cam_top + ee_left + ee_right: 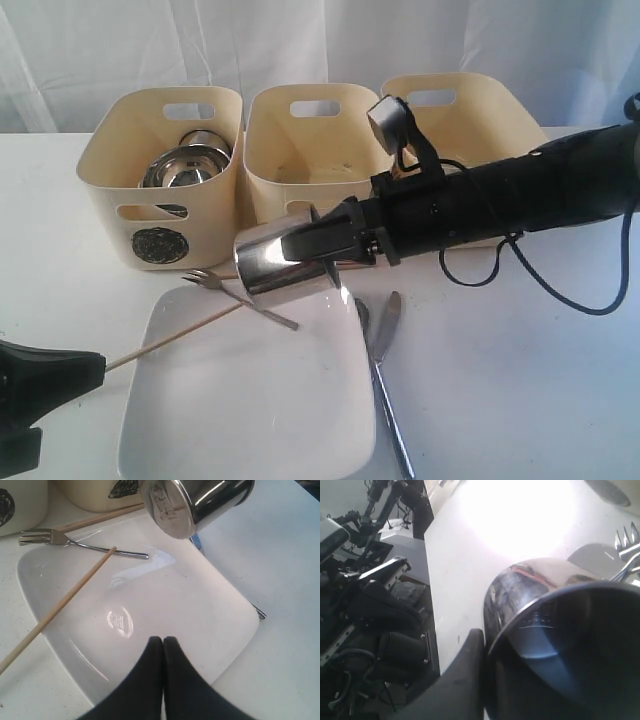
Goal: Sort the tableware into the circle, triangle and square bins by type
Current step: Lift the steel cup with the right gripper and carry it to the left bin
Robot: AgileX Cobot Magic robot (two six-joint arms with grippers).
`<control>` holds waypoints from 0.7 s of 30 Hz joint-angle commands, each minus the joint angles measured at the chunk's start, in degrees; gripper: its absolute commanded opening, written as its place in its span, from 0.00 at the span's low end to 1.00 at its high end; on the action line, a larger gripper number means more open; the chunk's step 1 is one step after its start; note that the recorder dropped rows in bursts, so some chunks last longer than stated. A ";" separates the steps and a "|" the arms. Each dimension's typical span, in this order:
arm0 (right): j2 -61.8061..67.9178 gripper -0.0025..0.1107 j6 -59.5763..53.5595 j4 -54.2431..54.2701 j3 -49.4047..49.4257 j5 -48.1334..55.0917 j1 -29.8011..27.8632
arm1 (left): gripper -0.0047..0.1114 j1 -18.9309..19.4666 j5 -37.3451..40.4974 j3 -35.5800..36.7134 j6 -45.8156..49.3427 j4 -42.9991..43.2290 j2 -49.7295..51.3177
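Observation:
My right gripper (312, 240) is shut on the rim of a shiny steel mug (285, 262), holding it tipped on its side above the far edge of the large white square plate (250, 400). One finger (470, 650) presses the mug (560, 630) from outside. A small fork (235, 290) and a wooden chopstick (175, 335) lie across the plate's far left corner. The circle bin (160, 200) holds a steel bowl (185, 165) and a second mug (207, 140). My left gripper (163, 640) is shut and empty over the plate's (150, 605) near part.
Two more cream bins, the middle one (310, 140) and the right one (460, 110), stand at the back. A knife (385, 345) and a spoon (362, 312) lie on the white table right of the plate. The right arm's cable (520, 275) droops to the table.

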 commanded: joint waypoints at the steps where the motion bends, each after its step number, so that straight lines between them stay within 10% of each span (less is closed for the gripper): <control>1: -0.03 0.02 -2.70 6.67 -0.03 0.96 0.04 | 0.04 0.02 0.61 0.39 0.10 -0.77 -0.35; 21: -0.39 0.02 -7.16 13.04 -0.58 0.96 0.70 | 0.04 0.02 0.61 0.39 0.10 -0.77 -0.35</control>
